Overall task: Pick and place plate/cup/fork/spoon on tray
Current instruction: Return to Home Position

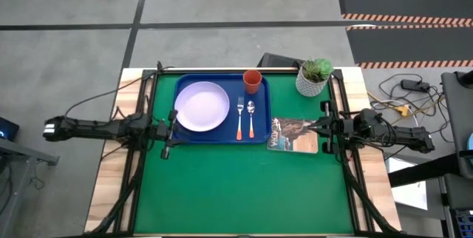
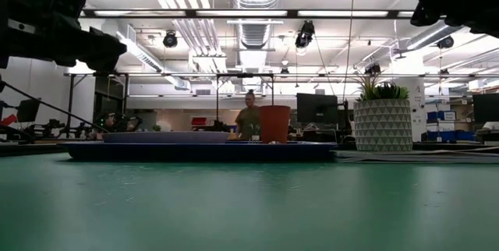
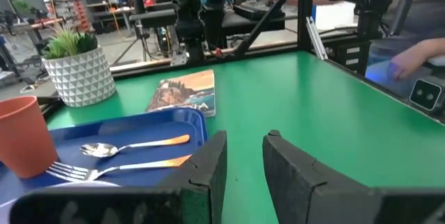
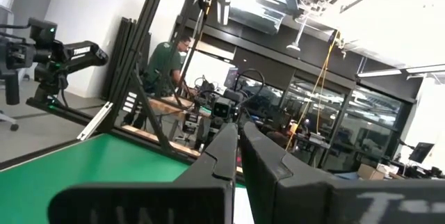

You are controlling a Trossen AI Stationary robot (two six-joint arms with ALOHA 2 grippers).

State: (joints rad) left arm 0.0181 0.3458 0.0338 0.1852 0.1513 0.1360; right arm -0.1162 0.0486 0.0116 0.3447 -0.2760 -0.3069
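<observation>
All four pieces, plate [image 1: 202, 106], cup [image 1: 252, 81], fork [image 1: 239, 117] and spoon [image 1: 251, 117], lie on the tray [image 1: 165, 112] just ahead of the left claw [image 1: 175, 125], narrowly parted; right claw [image 1: 321, 126] pinched empty; placing looks finished, nothing left but retreat

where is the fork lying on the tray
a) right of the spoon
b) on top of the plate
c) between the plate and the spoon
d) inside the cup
c: in the high view the fork lies on the tray between the plate and the spoon.
</observation>
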